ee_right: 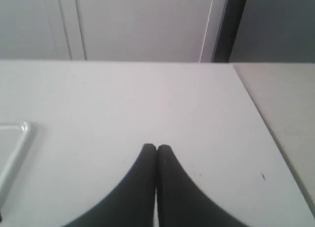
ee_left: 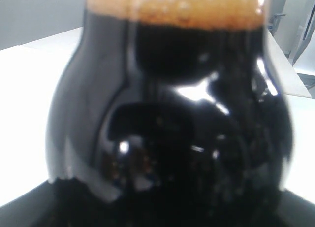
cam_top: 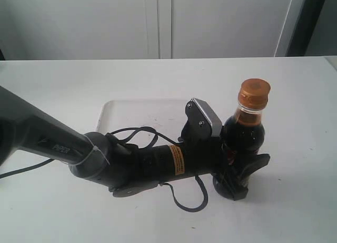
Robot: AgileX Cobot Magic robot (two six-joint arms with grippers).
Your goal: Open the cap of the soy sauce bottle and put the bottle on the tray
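The soy sauce bottle [cam_top: 243, 132] stands upright on the table, to the right of the white tray [cam_top: 118, 116]. Its golden-brown cap [cam_top: 254, 93] is closed. My left gripper [cam_top: 239, 172] reaches across from the left and is shut on the bottle's lower body, one dark finger [cam_top: 255, 165] wrapping the front. In the left wrist view the dark bottle [ee_left: 172, 89] fills the picture and hides the jaws; the label does not show. My right gripper [ee_right: 157, 148] is shut on nothing above bare table and is outside the exterior view.
The left arm [cam_top: 147, 161] and its cable lie over the tray's near edge. A corner of the tray [ee_right: 17, 136] shows in the right wrist view. The table's right edge [ee_right: 266, 133] is close. White cabinet doors [cam_top: 158, 21] stand behind.
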